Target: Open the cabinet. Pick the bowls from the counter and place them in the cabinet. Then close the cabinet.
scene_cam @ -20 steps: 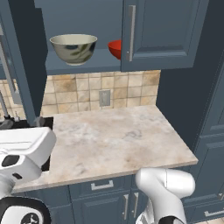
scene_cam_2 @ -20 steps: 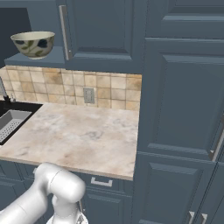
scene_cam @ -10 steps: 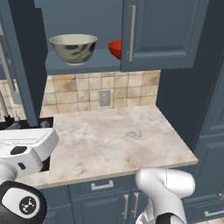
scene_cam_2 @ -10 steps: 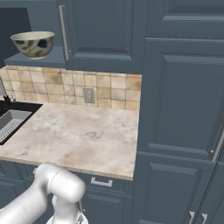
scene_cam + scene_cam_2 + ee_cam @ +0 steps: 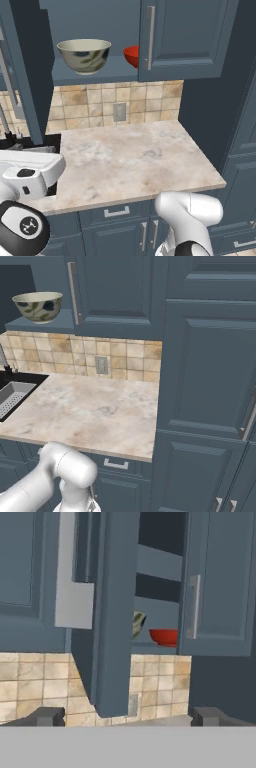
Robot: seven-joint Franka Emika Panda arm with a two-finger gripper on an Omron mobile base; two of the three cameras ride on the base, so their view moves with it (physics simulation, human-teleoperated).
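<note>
Both bowls, cream (image 5: 84,55) and red (image 5: 132,55), are seated on the cabinet's (image 5: 185,40) lower shelf. The open left door (image 5: 112,612) is presented edge-on ahead of the gripper (image 5: 127,717), whose fingers are spread and empty.

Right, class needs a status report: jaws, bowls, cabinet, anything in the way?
Jaws apart, holding nothing. Cream bowl and red bowl on cabinet shelf. Left door open, right door shut. The open door is in the way.

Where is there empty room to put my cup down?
The beige marbled counter lies bare from the black sink to the tall cupboards. The cabinet floor is crowded: cream-white bowl and red bowl fill it.
</note>
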